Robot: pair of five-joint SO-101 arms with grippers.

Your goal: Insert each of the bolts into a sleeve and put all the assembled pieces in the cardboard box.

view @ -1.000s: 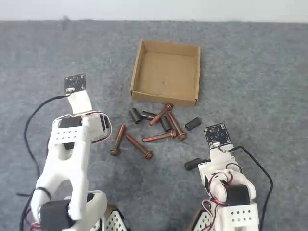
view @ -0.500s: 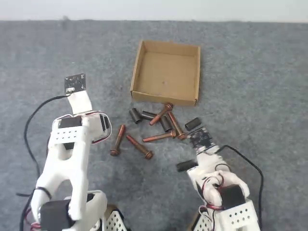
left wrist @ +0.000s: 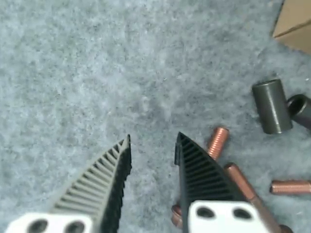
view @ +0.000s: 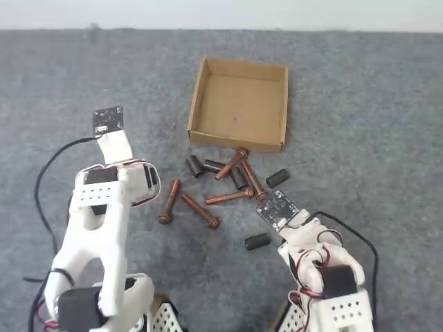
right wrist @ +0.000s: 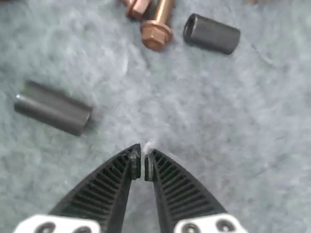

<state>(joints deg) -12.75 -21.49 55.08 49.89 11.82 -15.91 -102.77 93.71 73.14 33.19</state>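
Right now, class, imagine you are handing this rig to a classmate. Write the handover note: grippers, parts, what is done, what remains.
Left gripper: open, empty, above the carpet beside the bolts.
Right gripper: shut, empty, near one stray sleeve.
Bolts and the other sleeves lie loose in front of the cardboard box.
Done: nothing; no bolt looks sleeved and the box holds nothing.
Left: sleeve every bolt, then box all the pieces.
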